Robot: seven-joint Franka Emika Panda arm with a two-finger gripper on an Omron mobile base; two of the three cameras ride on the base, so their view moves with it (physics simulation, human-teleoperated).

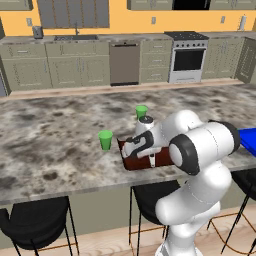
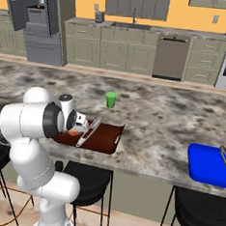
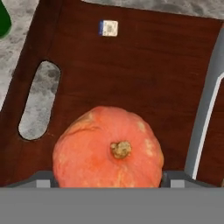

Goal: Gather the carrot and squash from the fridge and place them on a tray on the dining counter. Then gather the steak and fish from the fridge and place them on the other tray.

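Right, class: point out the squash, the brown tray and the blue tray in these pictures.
squash (image 3: 108,153): hand view, on its orange skin just by the stem.
brown tray (image 2: 105,132): right base view, on its bare floor.
blue tray (image 2: 208,166): right base view, on its flat blue top.

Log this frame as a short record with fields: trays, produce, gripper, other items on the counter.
brown tray: brown tray on the dining counter, near its front edge, cut-out handle at one end
blue tray: blue tray further along the counter's edge, nothing seen in it
squash: orange squash on the brown tray, stem towards the hand camera
gripper: gripper over the brown tray, jaws wide, one finger either side of the squash; contact cannot be told
cups: two green cups on the counter behind the brown tray
carrot: not identified
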